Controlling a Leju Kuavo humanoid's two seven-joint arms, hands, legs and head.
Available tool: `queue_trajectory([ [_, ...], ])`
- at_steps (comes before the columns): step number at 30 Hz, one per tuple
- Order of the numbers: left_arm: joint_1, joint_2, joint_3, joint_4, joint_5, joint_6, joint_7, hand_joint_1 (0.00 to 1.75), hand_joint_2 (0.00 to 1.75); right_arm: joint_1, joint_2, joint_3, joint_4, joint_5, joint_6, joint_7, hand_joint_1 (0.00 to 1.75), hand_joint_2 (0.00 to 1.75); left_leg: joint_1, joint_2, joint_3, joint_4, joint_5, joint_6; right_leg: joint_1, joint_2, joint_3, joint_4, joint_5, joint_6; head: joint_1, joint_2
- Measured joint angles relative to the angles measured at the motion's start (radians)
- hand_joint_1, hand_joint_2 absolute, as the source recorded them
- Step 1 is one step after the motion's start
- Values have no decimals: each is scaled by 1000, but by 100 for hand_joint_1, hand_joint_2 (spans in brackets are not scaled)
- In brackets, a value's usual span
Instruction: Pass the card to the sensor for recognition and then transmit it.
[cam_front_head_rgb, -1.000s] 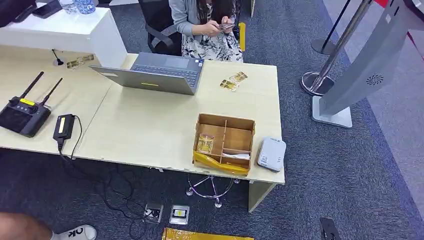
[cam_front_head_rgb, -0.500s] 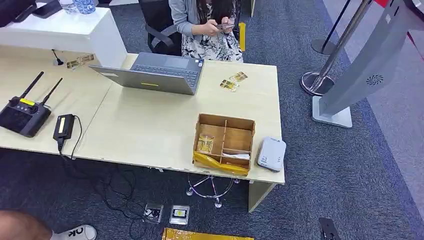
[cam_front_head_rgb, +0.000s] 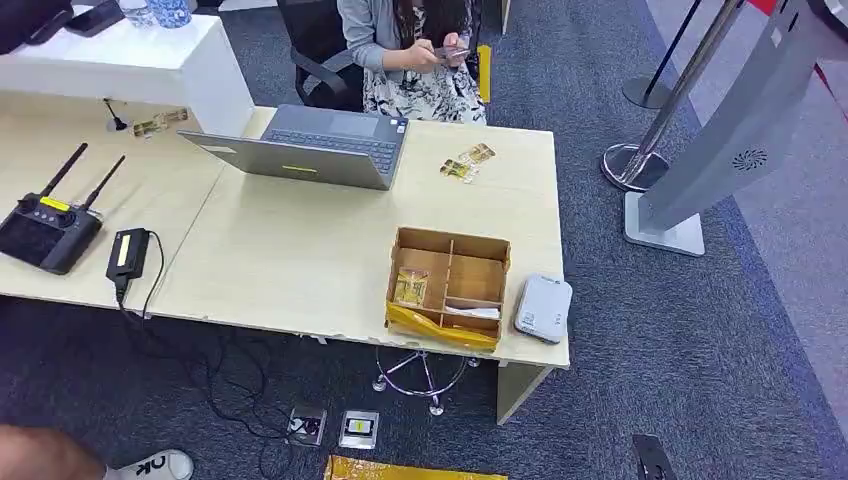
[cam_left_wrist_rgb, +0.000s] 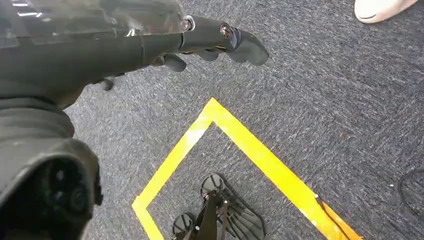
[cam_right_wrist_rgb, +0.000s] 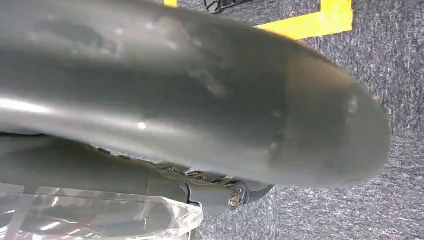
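A card in a clear bag lies in the near left compartment of an open cardboard box on the desk. Right of the box sits the flat grey-white sensor. Two more cards lie at the desk's far side. My left hand hangs over the carpet, fingers stretched out and holding nothing. My right hand also hangs low, one dark finger straight and nothing in it; its tip shows at the bottom edge, right of the desk.
An open laptop, a black remote with antennas and a small black device are on the desk. A person sits behind it. Grey stand, chrome post at right. Yellow floor tape, cables underneath.
The dark tip of my right hand at the bottom edge has shifted slightly left. The seated person's hands moved a little. The desk items are unmoved.
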Motion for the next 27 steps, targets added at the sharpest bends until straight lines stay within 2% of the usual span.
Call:
queue_trajectory([
  [7,-1,0,0,0,1,-9,1,0,0,0,0,5,0,-10,0,0,0,0,0,0,0,0,0,0,0,0,0,0,0,0,0,0],
  [10,-3,1,-6,0,-31,-64,1,0,0,-3,1,5,0,-31,5,-6,0,0,0,0,0,0,0,0,0,0,0,0,0,0,0,0],
  [18,-24,-1,-12,0,5,2,1,0,0,-22,1,6,0,-39,-4,-3,0,0,0,0,0,0,0,0,0,0,0,0,0,0,0,0],
  [27,-17,1,-12,0,24,9,0,0,0,-28,3,28,0,-27,6,20,0,0,0,0,0,0,0,0,0,0,0,0,0,0,0,0],
])
